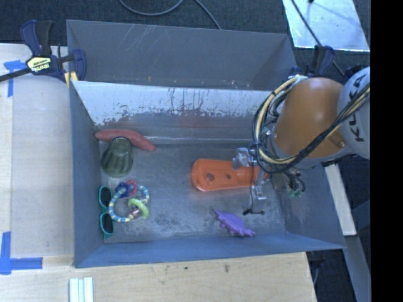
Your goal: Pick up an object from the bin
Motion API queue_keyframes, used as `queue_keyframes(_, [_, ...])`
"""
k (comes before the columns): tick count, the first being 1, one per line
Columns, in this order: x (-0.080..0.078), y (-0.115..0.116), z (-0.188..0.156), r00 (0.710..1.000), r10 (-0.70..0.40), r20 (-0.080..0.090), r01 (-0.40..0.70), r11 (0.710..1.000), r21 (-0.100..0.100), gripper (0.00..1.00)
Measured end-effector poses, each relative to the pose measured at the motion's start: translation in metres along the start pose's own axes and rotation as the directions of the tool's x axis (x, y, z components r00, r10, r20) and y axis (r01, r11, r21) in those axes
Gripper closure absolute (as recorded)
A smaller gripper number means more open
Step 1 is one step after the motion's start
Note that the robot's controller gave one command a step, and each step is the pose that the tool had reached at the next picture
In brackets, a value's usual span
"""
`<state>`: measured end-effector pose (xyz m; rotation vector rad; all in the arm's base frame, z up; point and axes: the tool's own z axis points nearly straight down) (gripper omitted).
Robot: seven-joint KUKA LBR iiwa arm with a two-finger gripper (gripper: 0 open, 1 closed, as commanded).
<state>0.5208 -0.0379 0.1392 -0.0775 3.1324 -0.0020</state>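
Gripper (256, 200) is hanging at the right end of the orange flat piece (217, 175), near a purple toy figure (234, 223); whether it is open or closed cannot be told.

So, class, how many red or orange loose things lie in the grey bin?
2. A red sausage-shaped toy lies at the back left; an orange flat plastic piece with holes lies in the middle, beside the pincer. The arm may hide others.

Orange paddle (214, 175), purple figure (234, 223), red sausage (126, 138), olive cup (118, 157), multicoloured ring (140, 209), teal glasses (104, 197).
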Motion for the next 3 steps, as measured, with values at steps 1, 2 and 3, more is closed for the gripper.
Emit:
queue_keyframes(1, [-0.027,-0.007,0.068,0.995,0.105,0.002,-0.105,0.995,0.0,1.0])
queue_keyframes(2, [-0.027,-0.007,0.068,0.995,0.104,0.002,-0.104,0.995,0.0,1.0])
queue_keyframes(3, [-0.101,-0.035,-0.087,0.972,-0.235,0.007,0.235,0.972,0.002,1.0])
